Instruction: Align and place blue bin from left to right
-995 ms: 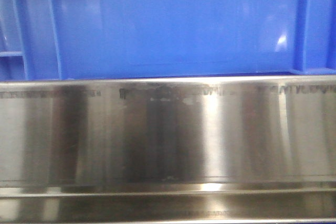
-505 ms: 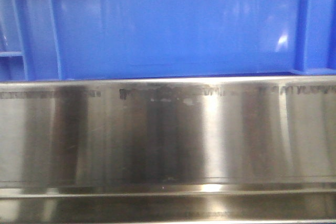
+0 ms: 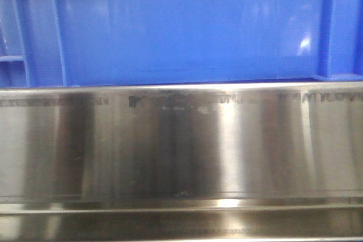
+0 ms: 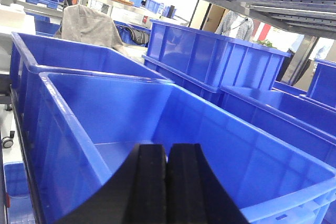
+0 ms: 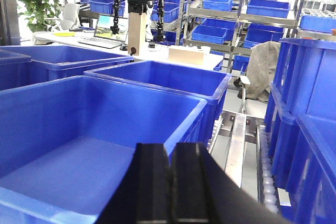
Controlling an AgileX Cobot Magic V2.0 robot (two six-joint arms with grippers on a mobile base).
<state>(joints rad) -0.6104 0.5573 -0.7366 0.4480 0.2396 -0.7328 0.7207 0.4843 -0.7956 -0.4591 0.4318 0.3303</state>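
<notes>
Fingers of left gripper (image 4: 167, 182) and right gripper (image 5: 169, 182) pressing together, gripping nothing, hovering over blue bin (image 3: 187, 26) interiors.

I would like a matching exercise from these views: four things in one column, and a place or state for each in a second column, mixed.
Things:
1. blue bin
2. left gripper
3. laptop
4. steel rail

Place or state:
A. open, on a white desk far behind
B. fills the top of the front view
C. shut, above an empty blue tote
D. shiny, directly below the blue wall

Pairs: 1-B, 2-C, 3-A, 4-D
</notes>
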